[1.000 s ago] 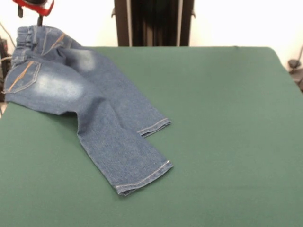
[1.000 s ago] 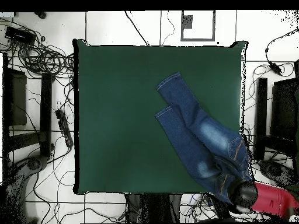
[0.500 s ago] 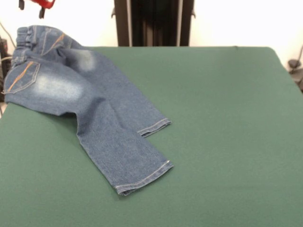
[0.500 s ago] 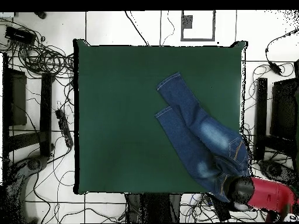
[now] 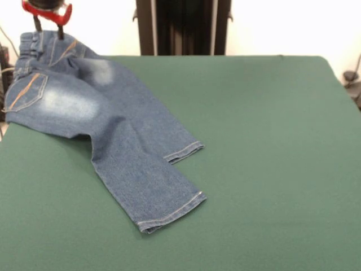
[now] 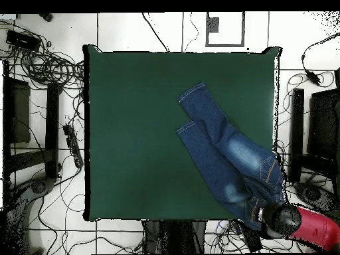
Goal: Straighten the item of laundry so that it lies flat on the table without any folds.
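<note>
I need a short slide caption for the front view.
Jeans overhanging the green table's corner, gripper at the waistband.

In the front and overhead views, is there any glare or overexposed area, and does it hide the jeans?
Front view: the wall behind is washed out white, while the jeans show clearly. Overhead view: the floor tiles look bright white, the jeans and table read evenly.

Probably a robotics lab: cables are sprawling over a tiled floor around the green table.
</note>
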{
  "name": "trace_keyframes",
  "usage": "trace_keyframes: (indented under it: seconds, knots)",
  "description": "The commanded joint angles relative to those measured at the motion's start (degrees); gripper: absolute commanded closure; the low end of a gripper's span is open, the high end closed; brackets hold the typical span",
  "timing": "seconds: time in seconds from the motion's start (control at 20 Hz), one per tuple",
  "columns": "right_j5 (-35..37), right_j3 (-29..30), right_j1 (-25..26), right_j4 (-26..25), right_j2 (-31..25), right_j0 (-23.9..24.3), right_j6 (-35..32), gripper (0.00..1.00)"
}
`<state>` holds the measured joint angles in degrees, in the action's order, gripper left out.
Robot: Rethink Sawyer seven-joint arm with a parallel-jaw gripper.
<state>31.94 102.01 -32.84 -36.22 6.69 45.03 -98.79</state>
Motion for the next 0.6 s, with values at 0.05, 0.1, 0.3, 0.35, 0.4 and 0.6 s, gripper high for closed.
trace_keyframes:
  seconds: [0.05,0.1,0.3,0.35,0.4,0.6]
  knots:
    - [-3.59,12.38,2.21,3.82,-24.89,11.69,14.70,0.00]
    - [-2.98,12.69,2.81,3.76,-26.67,13.16,14.91,0.00]
    - [-0.99,13.54,4.26,2.50,-31.84,17.22,14.84,0.00]
    - [-0.85,13.89,4.33,2.10,-32.86,17.86,14.64,0.00]
    - [-0.71,14.23,4.41,1.70,-33.88,18.49,14.44,0.00]
    - [-0.66,16.51,2.79,0.03,-37.48,21.13,14.43,0.00]
